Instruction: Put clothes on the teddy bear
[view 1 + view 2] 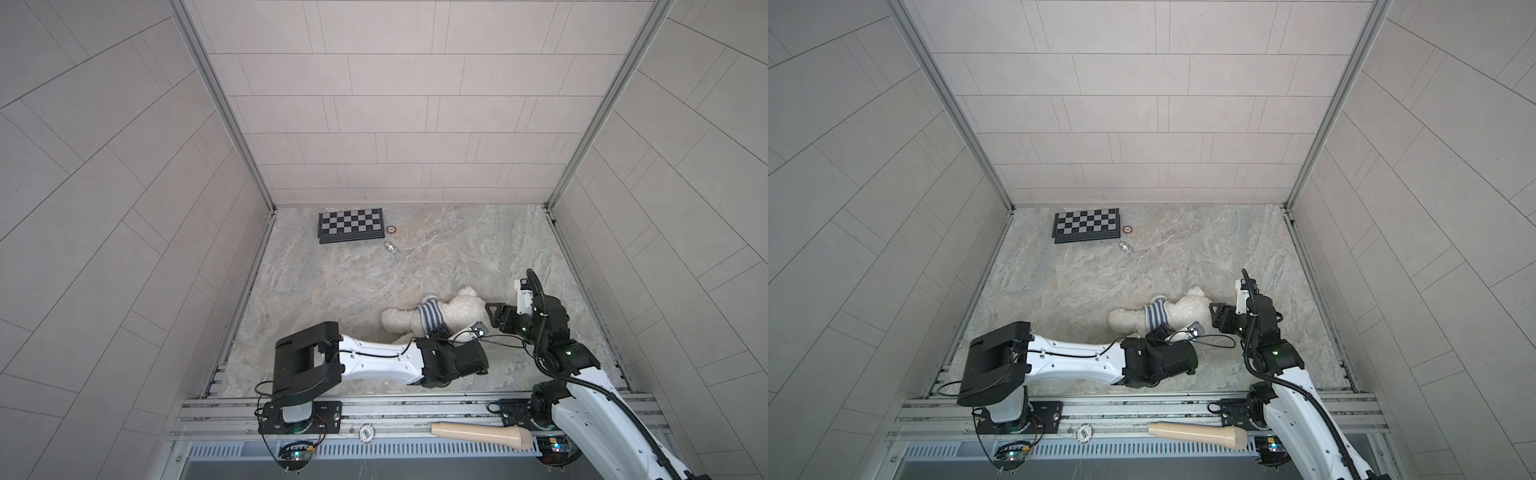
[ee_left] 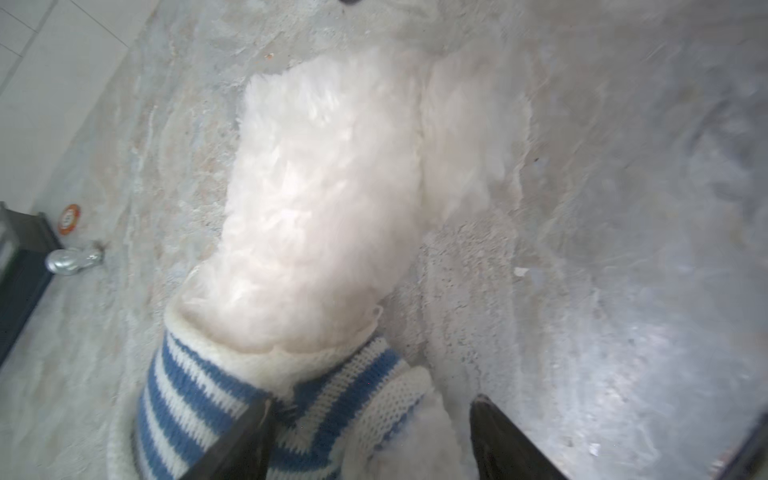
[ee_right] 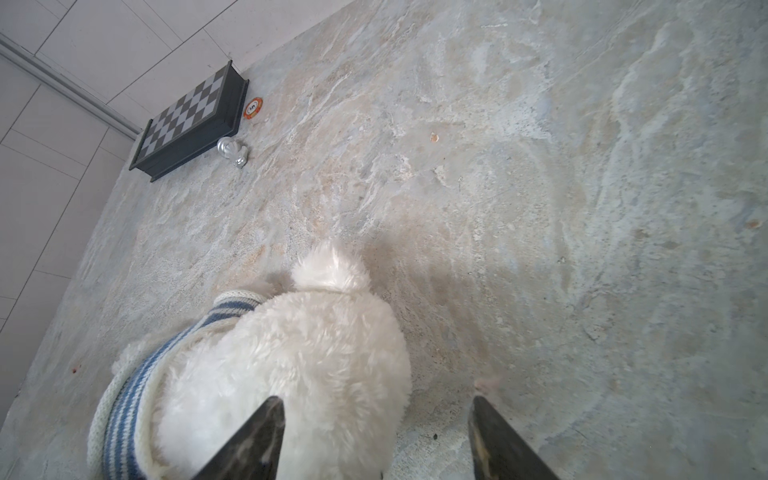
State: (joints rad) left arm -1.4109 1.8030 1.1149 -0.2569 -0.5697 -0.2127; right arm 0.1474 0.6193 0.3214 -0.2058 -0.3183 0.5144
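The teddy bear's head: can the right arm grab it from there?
Probably yes. The right arm's fingers are open right beside the head of the teddy bear, with nothing in between.

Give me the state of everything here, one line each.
Bear: lying on the table, dressed round the trunk.
Sweater: on the bear, head and legs out.
Left gripper: jaws open, at the sweater.
Right gripper: jaws open, by the bear's head.
Chessboard: folded shut, flat.
Chess piece: on its side.
Chip: lying flat.
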